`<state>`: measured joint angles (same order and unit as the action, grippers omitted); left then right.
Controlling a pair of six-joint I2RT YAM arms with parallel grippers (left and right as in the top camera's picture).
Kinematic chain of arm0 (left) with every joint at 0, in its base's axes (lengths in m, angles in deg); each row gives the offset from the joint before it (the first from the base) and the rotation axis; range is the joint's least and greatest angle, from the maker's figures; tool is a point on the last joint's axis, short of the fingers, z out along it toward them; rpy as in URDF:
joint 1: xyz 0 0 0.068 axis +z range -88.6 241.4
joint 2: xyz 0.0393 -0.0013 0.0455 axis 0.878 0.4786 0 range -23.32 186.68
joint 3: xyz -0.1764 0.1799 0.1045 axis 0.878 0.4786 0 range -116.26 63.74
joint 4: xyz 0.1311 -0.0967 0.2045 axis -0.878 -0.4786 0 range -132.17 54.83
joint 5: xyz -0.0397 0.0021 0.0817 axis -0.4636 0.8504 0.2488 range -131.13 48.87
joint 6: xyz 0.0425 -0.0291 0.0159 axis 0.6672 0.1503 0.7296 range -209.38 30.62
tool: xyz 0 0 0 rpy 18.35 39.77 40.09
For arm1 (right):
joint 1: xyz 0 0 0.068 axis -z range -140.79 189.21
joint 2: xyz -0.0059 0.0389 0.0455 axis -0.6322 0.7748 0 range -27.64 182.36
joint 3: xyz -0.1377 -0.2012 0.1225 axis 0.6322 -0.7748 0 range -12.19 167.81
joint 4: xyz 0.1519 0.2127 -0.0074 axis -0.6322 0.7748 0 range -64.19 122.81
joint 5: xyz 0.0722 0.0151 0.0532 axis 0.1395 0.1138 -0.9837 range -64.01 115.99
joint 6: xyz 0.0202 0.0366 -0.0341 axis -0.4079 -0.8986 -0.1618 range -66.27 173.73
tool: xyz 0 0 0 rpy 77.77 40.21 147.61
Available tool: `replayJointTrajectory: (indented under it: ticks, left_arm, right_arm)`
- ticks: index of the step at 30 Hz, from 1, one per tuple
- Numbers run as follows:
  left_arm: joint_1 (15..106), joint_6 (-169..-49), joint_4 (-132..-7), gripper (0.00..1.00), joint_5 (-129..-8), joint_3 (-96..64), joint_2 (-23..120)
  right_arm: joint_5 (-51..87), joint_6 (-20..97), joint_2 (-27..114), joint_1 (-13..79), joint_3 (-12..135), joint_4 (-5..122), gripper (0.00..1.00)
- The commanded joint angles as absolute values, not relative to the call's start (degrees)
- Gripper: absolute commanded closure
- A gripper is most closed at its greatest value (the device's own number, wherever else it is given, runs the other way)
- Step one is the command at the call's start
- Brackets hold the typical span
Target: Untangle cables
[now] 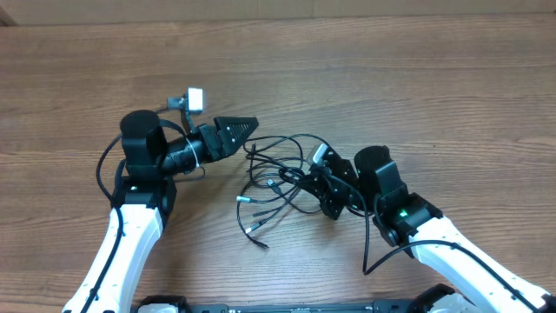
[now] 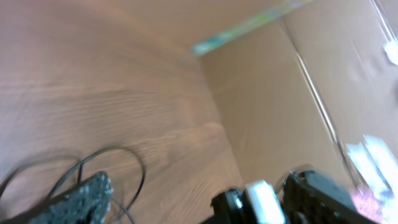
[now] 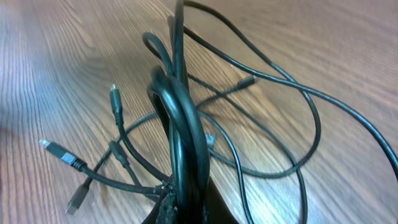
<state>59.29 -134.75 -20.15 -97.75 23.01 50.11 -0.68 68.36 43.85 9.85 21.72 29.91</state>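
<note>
Cables (image 1: 280, 169) lie in a loose tangle on the counter (image 1: 391, 78) between the two arms; plug ends (image 1: 243, 198) trail toward the near edge. Right tool (image 1: 314, 178) is at the tangle's right side, jaws together and clamped on a bunch of the cables; in its wrist view they run up tight from the closed tips. Left tool (image 1: 248, 128) sits just left of the tangle, holding nothing; its wrist view is blurred, but its fingers (image 2: 81, 199) appear spread apart.

No lettering can be read on the cables (image 1: 280, 178) or table (image 1: 365, 69).
</note>
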Motion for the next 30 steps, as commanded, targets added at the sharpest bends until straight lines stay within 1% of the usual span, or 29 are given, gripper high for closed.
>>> replayJointTrajectory:
  ticks: [1,4,7,8,13,15,19,20,22,26,28,30]
  left_arm:
    - [59.2,-125.6,-12.5,0.14,-108.9,22.4,50.1]
    - [58.6,-121.1,-8.6,0.14,-111.4,22.4,50.1]
    - [57.7,-117.3,-7.0,0.2,-113.6,22.4,50.1]
    - [56.9,-114.8,-6.6,0.22,-114.6,22.4,50.1]
    - [54.2,-107.8,-6.6,0.28,-116.3,22.4,50.1]
    - [53.2,-105.5,-6.6,0.33,-116.6,22.4,50.1]
    - [52.4,-103.9,-6.6,0.41,-117.6,22.4,50.1]
    - [52.4,-103.9,-6.6,0.44,-117.9,22.4,50.1]
    - [52.4,-103.9,-6.7,0.46,-119.4,22.4,50.1]
    - [52.4,-103.9,-6.7,0.44,-124.5,22.4,50.1]
    - [52.4,-103.9,-6.9,0.48,-125.2,22.4,50.1]
    - [52.4,-103.6,-7.5,0.5,-125.1,22.4,50.1]
  right_arm:
    - [0.7,65.5,42.1,10.9,27.4,34.3,0.96]
    - [0.7,62.7,42.1,11.2,31.4,39.5,0.96]
    - [0.7,60.8,42.1,11.2,35.3,44.9,0.96]
    - [0.4,59.4,42.1,11.2,38.1,49.0,0.96]
    - [-0.9,58.0,42.1,11.2,43.6,56.7,0.96]
    - [-2.8,58.0,42.1,11.2,45.6,59.2,0.96]
    - [-7.0,58.0,42.1,11.2,48.0,61.5,0.96]
    - [-7.8,58.0,42.1,11.2,48.3,61.6,0.96]
    - [-9.6,58.0,42.1,11.2,48.7,61.7,0.96]
    - [-10.8,58.0,42.1,11.2,49.6,62.4,0.96]
    - [-11.9,58.0,42.1,11.3,49.8,62.5,0.96]
    - [-14.0,58.0,42.1,11.3,49.8,62.1,0.96]
